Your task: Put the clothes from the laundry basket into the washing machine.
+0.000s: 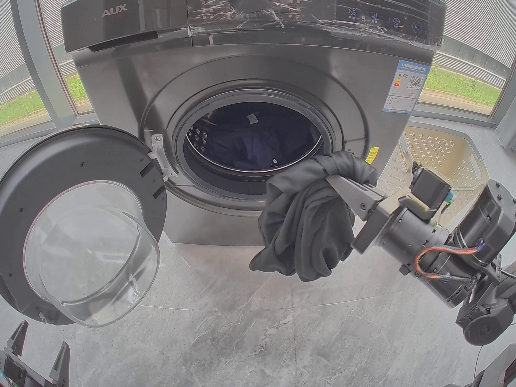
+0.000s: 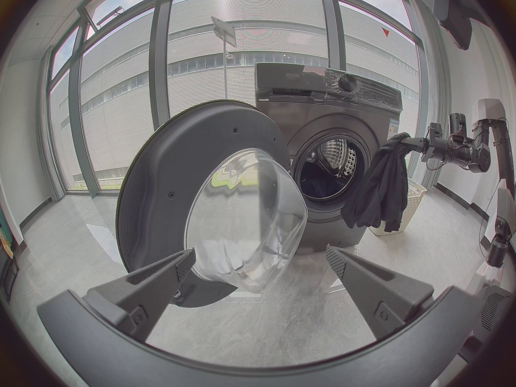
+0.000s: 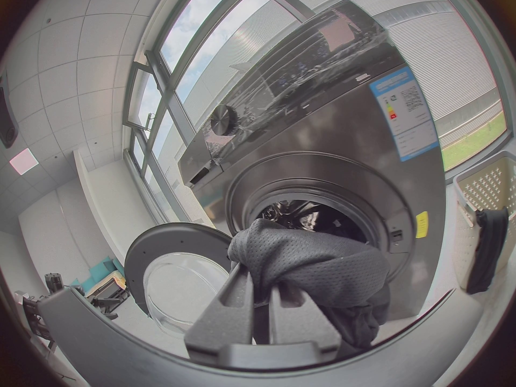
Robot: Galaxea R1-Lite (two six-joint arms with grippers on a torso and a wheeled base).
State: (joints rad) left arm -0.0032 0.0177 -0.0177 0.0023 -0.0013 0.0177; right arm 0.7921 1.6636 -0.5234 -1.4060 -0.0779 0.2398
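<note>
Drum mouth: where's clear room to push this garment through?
Free: the upper and left part inside the ring, by the hinge; the door is swung aside. Dark clothes lie low inside. Crowded: the lower right rim, where the garment hangs from the right gripper.

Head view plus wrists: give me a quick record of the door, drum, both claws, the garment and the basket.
door: swung open on the robot's left
drum: dark clothes inside
right claw: shut on grey garment
grey garment: hanging outside the drum opening, at its lower right side
left claw: open, empty, low, facing the door
laundry basket: on the floor right of the washing machine, dark cloth draped over its rim
</note>
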